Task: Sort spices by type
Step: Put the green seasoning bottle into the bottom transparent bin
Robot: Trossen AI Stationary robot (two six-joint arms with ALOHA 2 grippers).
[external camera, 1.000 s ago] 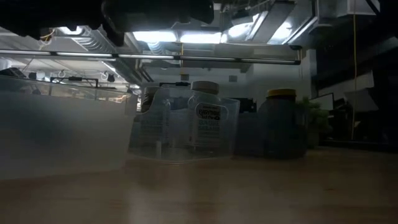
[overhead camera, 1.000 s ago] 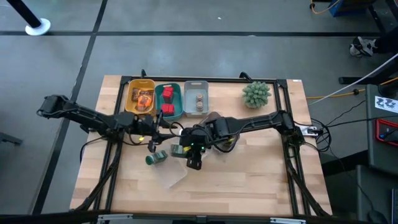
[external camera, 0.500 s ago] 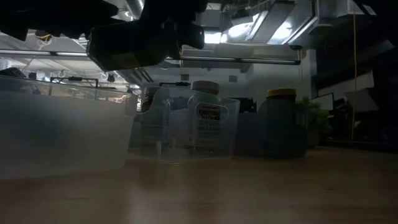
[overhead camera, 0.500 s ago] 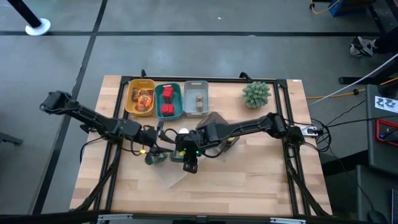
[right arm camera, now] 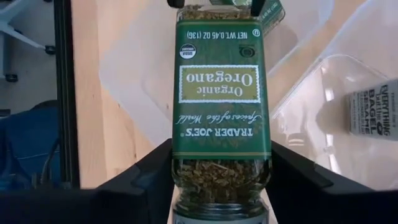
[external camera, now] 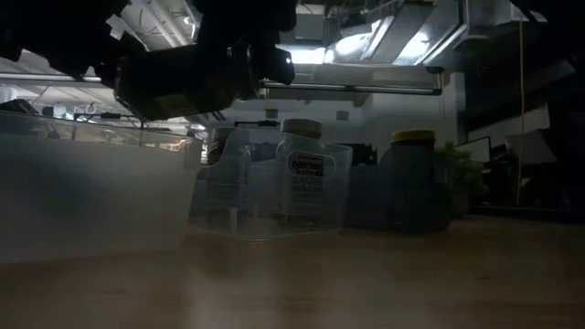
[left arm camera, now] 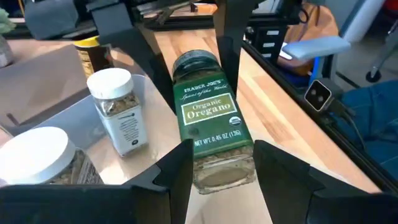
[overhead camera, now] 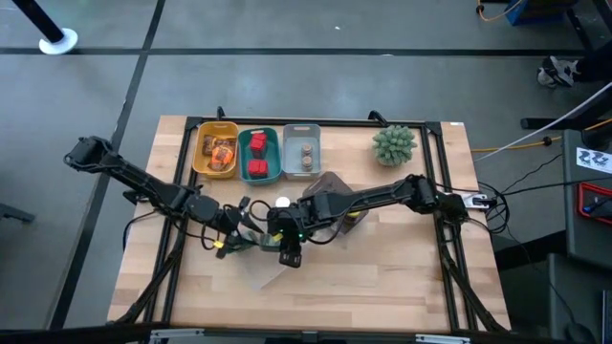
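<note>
A green-labelled oregano jar (left arm camera: pixel 211 118) (right arm camera: pixel 221 87) with a dark lid hangs over the middle of the table (overhead camera: pixel 266 241), between my two grippers. My left gripper (left arm camera: pixel 221 171) (overhead camera: pixel 251 239) is part open at its base end. My right gripper (right arm camera: pixel 221 180) (overhead camera: pixel 279 247) is shut on its lid end. Two white-capped bottles (left arm camera: pixel 118 112) (left arm camera: pixel 37 155) stand upright in a clear tray (left arm camera: pixel 62 102). A yellow-lidded jar (left arm camera: pixel 87 53) stands behind them. My left gripper holds its two fingers open at the jar's base end (left arm camera: pixel 205 177). They come from the table's left, slanting a little down, and lie along the jar. The jar is lifted clear, its lid end higher. My right gripper pinches the jar's glass shoulder just under the lid (right arm camera: pixel 221 186) between its two fingers. They slant down from the table's right and lie along the jar. The jar reaches out past them toward my left gripper, label up.
Yellow (overhead camera: pixel 216 150), teal (overhead camera: pixel 258 155) and grey (overhead camera: pixel 302 151) bins stand in a row at the far edge, with a spiky green plant (overhead camera: pixel 394 143) to their right. Clear trays (overhead camera: pixel 330 191) (overhead camera: pixel 273 272) lie under and around the grippers. Bare wood lies near the front edge.
My right gripper has sunk with the oregano jar and drifted toward the table's left. My left gripper has swung toward the near edge, closer to the jar, and tipped up nearer to level.
</note>
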